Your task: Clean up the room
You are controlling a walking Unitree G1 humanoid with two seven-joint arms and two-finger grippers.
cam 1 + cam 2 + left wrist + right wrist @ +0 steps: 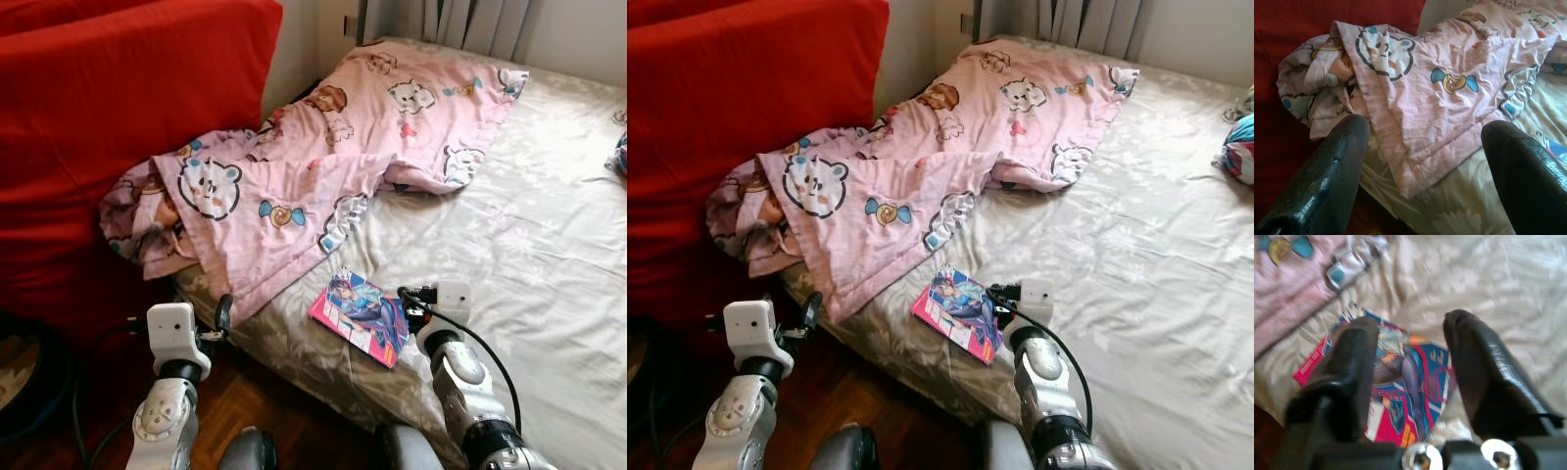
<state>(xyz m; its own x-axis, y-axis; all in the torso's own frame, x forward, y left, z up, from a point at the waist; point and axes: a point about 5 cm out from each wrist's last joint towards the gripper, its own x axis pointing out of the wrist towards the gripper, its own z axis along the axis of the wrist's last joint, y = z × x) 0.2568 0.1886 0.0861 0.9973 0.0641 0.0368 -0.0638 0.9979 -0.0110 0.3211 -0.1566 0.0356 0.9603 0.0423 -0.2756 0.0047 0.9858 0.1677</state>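
You are looking down at a bed (549, 245) with a pale floral sheet. A thin book (361, 315) with a bright illustrated cover lies flat on the sheet near the bed's front edge, at about 6 o'clock in the head view. Your right gripper (1410, 357) hangs directly over that book, at the book's 3 o'clock edge in the head view; in the right wrist view its two black fingers (1354, 367) stand apart, one to each side of the cover art, and you cannot tell whether they touch the cover.

A pink blanket (323, 166) printed with cartoon bears sprawls from 12 o'clock down to 9 o'clock, its bunched end pressed against a big red cushion (118, 117) at 10 o'clock. One corner of the blanket drapes over the bed's edge, just beside the book at its 10 o'clock.

Your left gripper (1425, 161) sits low at 7 o'clock above the wood floor (245, 401), jaws spread wide, pointing at the blanket's hanging corner without touching it.
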